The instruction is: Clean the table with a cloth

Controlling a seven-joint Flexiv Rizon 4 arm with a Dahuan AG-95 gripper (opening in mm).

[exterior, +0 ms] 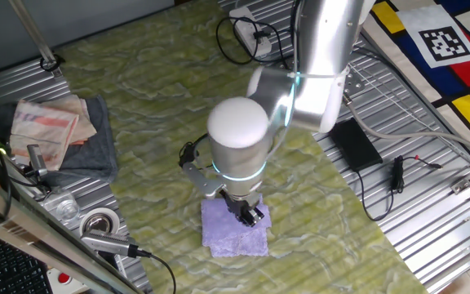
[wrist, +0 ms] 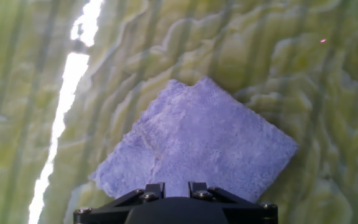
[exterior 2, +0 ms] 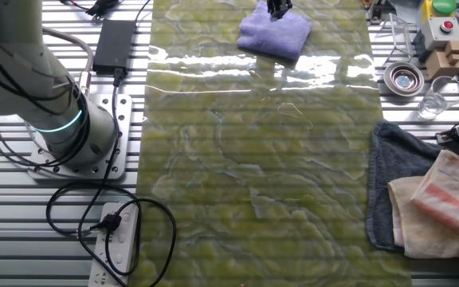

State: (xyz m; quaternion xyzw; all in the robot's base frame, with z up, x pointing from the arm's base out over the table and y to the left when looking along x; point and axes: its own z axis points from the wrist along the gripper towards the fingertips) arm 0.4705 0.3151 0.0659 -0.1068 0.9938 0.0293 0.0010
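A purple cloth [exterior: 233,233] lies flat on the yellow-green marbled table [exterior: 153,106] near its front edge. My gripper [exterior: 250,214] points straight down onto the cloth's right part. In the hand view the cloth [wrist: 197,143] spreads ahead of my gripper [wrist: 176,185], whose jaws stand close together above the cloth's near edge with nothing in the narrow gap. In the other fixed view the cloth [exterior 2: 273,36] sits at the table's [exterior 2: 253,175] far end, under the gripper [exterior 2: 278,8].
A grey towel with folded cloths [exterior: 55,131] lies at the table's left edge. A tape roll [exterior: 98,222], a glass [exterior 2: 433,104] and a button box [exterior 2: 441,28] stand near the cloth's end. A power strip [exterior: 247,24] and black adapter [exterior: 356,143] lie by the arm.
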